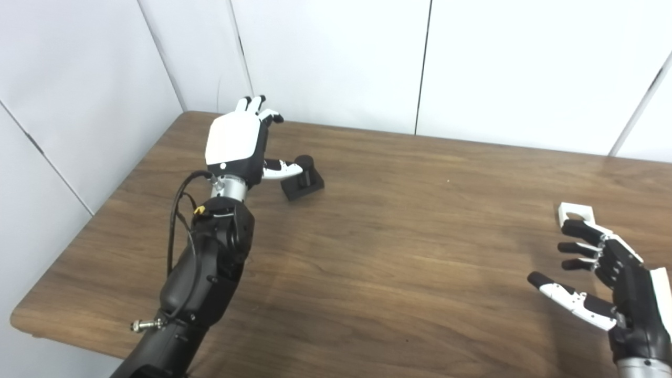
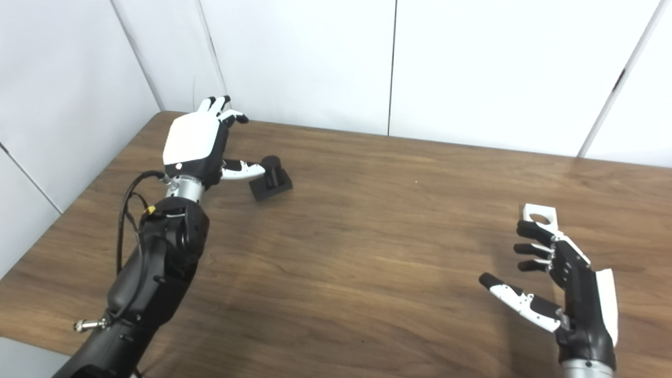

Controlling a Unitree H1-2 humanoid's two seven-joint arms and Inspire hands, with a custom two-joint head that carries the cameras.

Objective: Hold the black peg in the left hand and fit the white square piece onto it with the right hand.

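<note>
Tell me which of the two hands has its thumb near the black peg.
The left hand: its thumb reaches beside the black peg. The right hand hovers open by the white square piece.

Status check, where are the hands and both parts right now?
Left robot hand open beside black peg, thumb near it. Right robot hand open, just short of white square piece. Nothing between them.

Desk (image 1: 399, 252): dark brown wood-grain top w/ rounded corners, grain running roughly left-right, slight sheen toward the right side. Near-left corner & far-left corner both in view; right end cut off by frame edge. Behind & to the left, white wall panels (image 2: 472, 63) w/ thin dark seams between them, some vertical, some slanted. Panels meet the desk's back edge directly. Lighting even, soft shadows on the wood.
</note>
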